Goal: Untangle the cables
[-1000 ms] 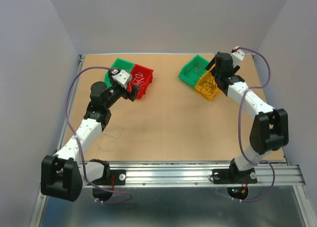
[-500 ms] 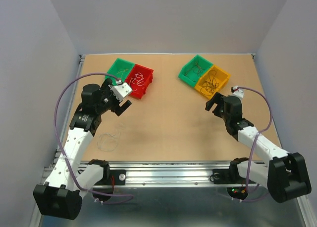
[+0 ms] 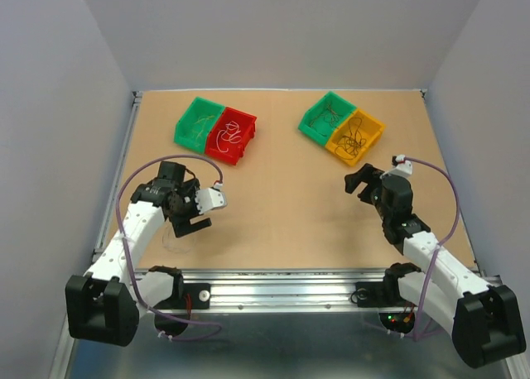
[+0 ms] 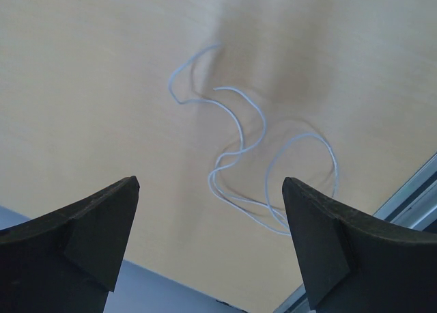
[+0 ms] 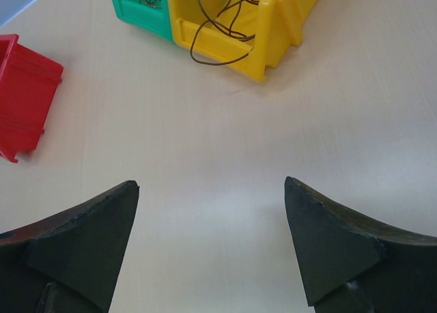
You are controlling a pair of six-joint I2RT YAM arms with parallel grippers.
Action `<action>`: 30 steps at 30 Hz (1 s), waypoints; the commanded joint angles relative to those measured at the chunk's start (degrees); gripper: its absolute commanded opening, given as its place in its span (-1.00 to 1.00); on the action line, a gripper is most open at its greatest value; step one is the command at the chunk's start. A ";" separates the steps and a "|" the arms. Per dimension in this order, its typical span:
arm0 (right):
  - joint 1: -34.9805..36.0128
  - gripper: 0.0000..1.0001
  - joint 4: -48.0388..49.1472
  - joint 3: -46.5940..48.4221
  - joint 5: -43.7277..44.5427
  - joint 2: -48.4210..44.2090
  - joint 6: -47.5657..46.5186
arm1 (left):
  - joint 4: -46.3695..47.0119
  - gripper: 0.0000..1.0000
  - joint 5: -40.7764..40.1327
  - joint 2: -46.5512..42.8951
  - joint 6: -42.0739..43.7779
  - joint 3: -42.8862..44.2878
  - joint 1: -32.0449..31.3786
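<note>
A loose whitish cable [image 4: 243, 148] lies in curls on the table, just ahead of my open, empty left gripper [image 4: 210, 184]. From above, the left gripper [image 3: 190, 224] hovers over this faint cable [image 3: 171, 238] near the front left. My right gripper [image 3: 358, 181] is open and empty above bare table at the right. In the right wrist view the right gripper [image 5: 210, 184] faces the yellow bin [image 5: 287, 16], which holds dark brown cables [image 5: 220, 27]. Whitish cables [image 3: 229, 133] lie in the red bin [image 3: 245, 139].
A green bin [image 3: 189, 124] adjoins the red bin at the back left. Another green bin [image 3: 313, 121] adjoins the yellow bin [image 3: 371, 129] at the back right; both hold thin wires. An aluminium rail [image 3: 331, 284] runs along the near edge. Walls enclose the table.
Both arms have pulled back from the bins. The left gripper has come down over the whitish cable at the front left. The right gripper has moved from the yellow bin toward the front right.
</note>
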 commanded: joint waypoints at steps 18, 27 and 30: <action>0.35 0.85 4.44 -1.49 -0.73 -0.51 -0.59 | 4.79 0.76 -3.57 13.27 3.30 -3.45 -0.46; 0.26 0.85 4.79 -1.84 -0.73 -0.69 -0.68 | 1.62 -0.02 -3.39 22.57 3.66 0.76 -0.63; 0.35 0.85 4.88 -2.01 -0.82 -0.95 -0.68 | 0.92 -0.30 -3.22 24.78 3.83 1.56 -0.64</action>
